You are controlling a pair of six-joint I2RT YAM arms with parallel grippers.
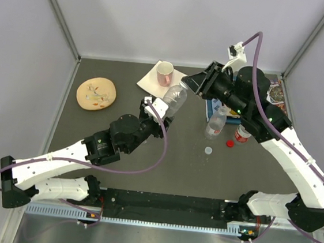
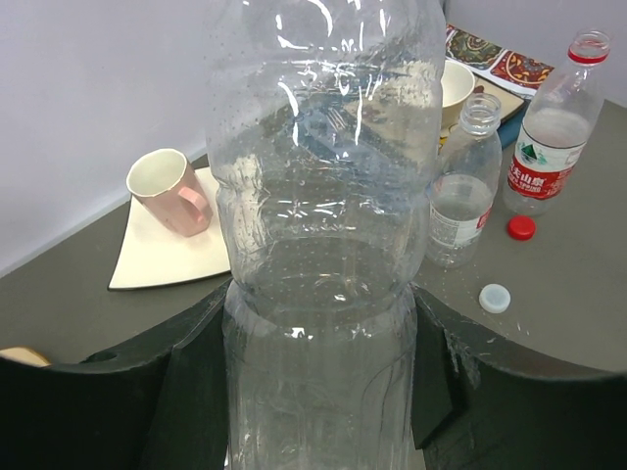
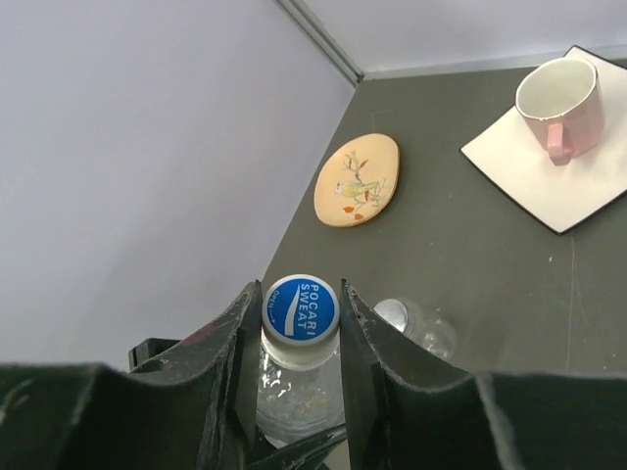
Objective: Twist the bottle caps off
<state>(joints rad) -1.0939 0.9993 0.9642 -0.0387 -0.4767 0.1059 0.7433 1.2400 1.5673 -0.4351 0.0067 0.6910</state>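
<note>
My left gripper (image 2: 319,333) is shut on the lower body of a clear, label-free bottle (image 2: 323,196) and holds it tilted up off the table (image 1: 174,99). A blue cap (image 3: 301,307) tops this bottle. My right gripper (image 3: 299,311) is shut on that cap, one finger pressing each side. Two slim labelled bottles stand open on the table: one with a clear neck (image 2: 460,186), one with a red neck ring (image 2: 554,137). A loose red cap (image 2: 521,227) and a loose white cap (image 2: 495,298) lie beside them.
A pink mug (image 1: 165,72) stands on a white square plate (image 1: 150,82) at the back. A round wooden board with a bird picture (image 1: 96,94) lies at the back left. A white bowl (image 2: 457,86) and a patterned mat (image 2: 505,61) sit behind the standing bottles.
</note>
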